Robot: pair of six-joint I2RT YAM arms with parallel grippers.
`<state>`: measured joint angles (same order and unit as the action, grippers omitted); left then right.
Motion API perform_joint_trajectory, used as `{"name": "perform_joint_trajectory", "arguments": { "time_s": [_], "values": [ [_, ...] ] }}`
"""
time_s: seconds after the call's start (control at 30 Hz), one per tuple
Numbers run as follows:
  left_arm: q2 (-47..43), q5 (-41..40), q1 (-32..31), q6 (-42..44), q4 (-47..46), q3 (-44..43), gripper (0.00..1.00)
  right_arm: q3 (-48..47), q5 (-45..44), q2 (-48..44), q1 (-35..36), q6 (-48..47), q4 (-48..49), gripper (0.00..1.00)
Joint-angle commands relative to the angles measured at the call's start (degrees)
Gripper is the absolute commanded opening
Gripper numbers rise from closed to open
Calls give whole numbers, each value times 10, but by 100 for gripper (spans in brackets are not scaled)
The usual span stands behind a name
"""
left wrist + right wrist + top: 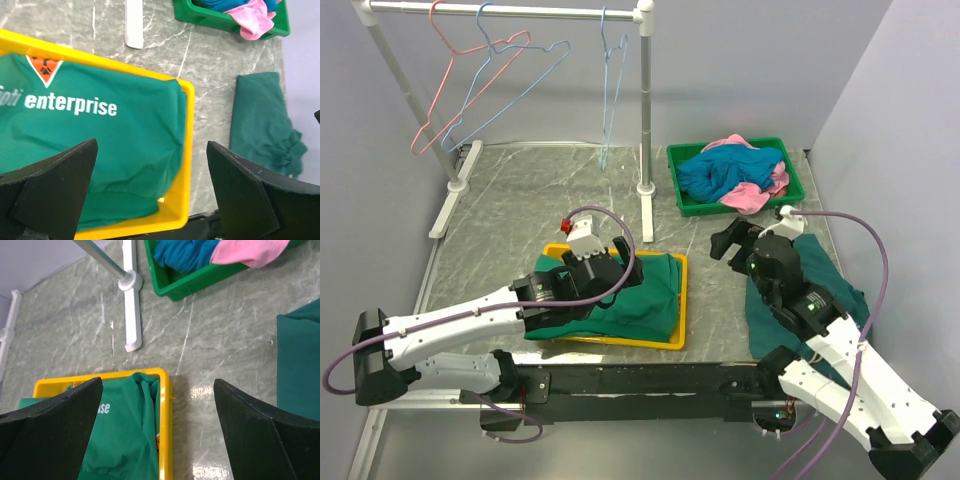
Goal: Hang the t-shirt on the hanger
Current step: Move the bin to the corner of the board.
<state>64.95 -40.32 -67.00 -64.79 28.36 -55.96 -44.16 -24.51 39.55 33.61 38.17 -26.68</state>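
The teal-blue t-shirt (pixel 720 172) lies crumpled in a green bin (pixel 683 200) at the back right, also seen in the right wrist view (pixel 182 252). Two light-blue wire hangers hang from the rail: a wide one (pixel 508 105) and one seen edge-on (pixel 611 90). My left gripper (pixel 598 255) hovers open over the yellow tray, nothing between its fingers (pixel 151 150). My right gripper (pixel 732 240) stands open above bare table just right of the tray (pixel 158 385), short of the bin.
A yellow tray (pixel 620 343) holds a dark green printed shirt (pixel 100 130). Another dark green shirt (pixel 820 290) lies under the right arm. A pink garment (pixel 750 195) shares the bin. A pink-red hanger (pixel 432 110) hangs at the left. The rack's post (pixel 645 120) stands beside the bin.
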Motion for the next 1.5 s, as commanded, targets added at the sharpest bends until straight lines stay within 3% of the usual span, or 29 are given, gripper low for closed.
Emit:
{"name": "perform_joint_trajectory", "arguments": {
  "time_s": [0.0,0.17,0.3,0.6,1.07,1.17,1.47],
  "values": [
    [-18,-21,-1,53,-18,12,97,-28,1,5,1,13,-23,100],
    [-25,-17,-1,68,-19,8,96,7,48,17,1,28,-16,100],
    [-36,-20,-1,66,-33,23,97,45,147,47,1,28,40,100],
    [-57,-21,4,64,-44,46,97,128,234,132,9,56,152,100],
    [-88,9,35,93,-11,1,96,138,182,274,159,165,244,97],
    [-98,5,41,105,1,-18,96,112,170,322,194,175,253,97],
    [-121,8,65,124,28,-51,96,-96,170,534,272,153,242,95]
  ]
}}
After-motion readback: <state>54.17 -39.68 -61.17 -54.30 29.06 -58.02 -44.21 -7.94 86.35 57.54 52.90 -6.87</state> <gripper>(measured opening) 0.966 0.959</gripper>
